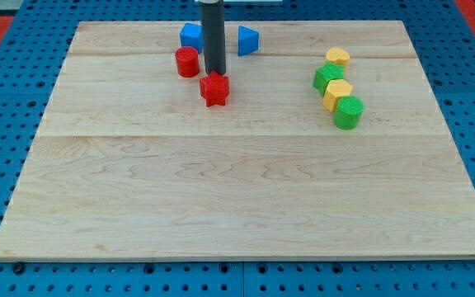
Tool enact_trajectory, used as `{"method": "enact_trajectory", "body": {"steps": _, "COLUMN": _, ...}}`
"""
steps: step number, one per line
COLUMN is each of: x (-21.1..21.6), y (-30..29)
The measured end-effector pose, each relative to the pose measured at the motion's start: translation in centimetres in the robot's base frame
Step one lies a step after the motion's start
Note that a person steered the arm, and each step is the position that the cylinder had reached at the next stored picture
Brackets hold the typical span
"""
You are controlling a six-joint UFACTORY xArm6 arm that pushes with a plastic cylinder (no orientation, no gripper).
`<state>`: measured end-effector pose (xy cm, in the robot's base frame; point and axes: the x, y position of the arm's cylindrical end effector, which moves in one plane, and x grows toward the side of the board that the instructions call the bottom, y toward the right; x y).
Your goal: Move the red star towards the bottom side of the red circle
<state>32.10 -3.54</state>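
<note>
The red star (214, 89) lies on the wooden board near the view's top, left of centre. The red circle (187, 62), a short cylinder, stands just up and to the left of the star, a small gap between them. My tip (214, 73) is at the lower end of the dark rod, right at the star's top edge and just to the right of the red circle. It looks to be touching the star.
A blue block (191, 35) and a blue triangle (247, 40) sit at the board's top edge either side of the rod. At the right a tight diagonal cluster: yellow block (337, 57), green block (328, 77), yellow block (337, 93), green cylinder (348, 112).
</note>
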Motion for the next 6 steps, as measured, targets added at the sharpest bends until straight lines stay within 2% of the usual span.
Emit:
{"method": "enact_trajectory", "body": {"steps": 1, "x": 0.7, "y": 3.7}}
{"method": "enact_trajectory", "body": {"steps": 2, "x": 3.7, "y": 8.0}}
{"method": "enact_trajectory", "body": {"steps": 3, "x": 5.4, "y": 6.8}}
{"method": "enact_trajectory", "body": {"steps": 6, "x": 4.4, "y": -3.7}}
